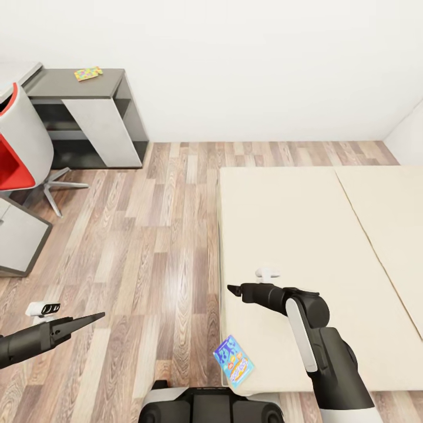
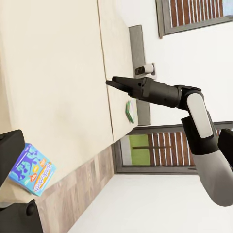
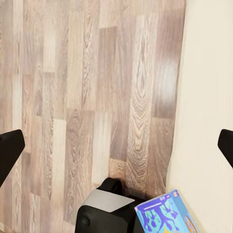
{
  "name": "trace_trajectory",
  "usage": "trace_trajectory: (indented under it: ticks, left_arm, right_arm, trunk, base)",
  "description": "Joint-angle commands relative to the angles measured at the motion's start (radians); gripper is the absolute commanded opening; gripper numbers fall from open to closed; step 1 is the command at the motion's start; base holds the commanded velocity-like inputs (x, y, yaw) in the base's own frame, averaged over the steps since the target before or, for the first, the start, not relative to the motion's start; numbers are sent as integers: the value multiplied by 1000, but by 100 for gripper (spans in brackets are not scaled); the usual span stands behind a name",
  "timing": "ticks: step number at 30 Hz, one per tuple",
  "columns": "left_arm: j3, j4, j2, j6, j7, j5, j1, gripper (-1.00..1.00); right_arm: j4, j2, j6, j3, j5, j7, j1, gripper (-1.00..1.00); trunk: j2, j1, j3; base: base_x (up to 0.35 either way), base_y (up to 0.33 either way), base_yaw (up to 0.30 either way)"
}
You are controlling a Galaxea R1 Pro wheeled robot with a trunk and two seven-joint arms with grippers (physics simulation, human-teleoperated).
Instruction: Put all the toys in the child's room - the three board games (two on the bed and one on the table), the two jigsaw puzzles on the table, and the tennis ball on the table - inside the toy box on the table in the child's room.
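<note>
- Cream bed (image 1: pixel 305 235) fills the right of the head view, with a wood-plank floor (image 1: pixel 147 247) beside it.
- Blue board game (image 1: pixel 234 360) lies flat at the bed's near corner, close to the edge and just ahead of the robot's base (image 1: pixel 205 406).
- Right gripper (image 1: pixel 234 289) hangs over the bed's left edge, past the game and not touching it; its fingers are wide open in the right wrist view.
- Left gripper (image 1: pixel 97 318) points out over the floor, empty; I cannot tell how its fingers stand.
- One jigsaw puzzle (image 1: pixel 88 73) lies on the dark grey shelf section (image 1: pixel 111 79), beside a red-and-white chair (image 1: pixel 17 153).
</note>
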State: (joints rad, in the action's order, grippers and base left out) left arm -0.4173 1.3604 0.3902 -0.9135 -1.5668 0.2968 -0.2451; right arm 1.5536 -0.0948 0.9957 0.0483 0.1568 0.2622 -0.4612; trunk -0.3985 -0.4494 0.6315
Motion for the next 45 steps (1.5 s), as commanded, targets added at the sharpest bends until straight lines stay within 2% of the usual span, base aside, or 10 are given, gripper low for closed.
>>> trace_trajectory:
  ticks: [1, 45]
  left_arm:
    - [0, 0, 1, -11, -4, -1, 0, 100]
    - [0, 0, 1, -11, -4, -1, 0, 100]
  right_arm:
    - [1, -1, 4, -1, 3, 0, -1, 100]
    - [0, -1, -2, -1, 3, 0, -1, 100]
  trunk:
    - [-1, -1, 0]
    - [-1, -1, -72]
  base:
    - [0, 0, 0]
    - [0, 0, 0]
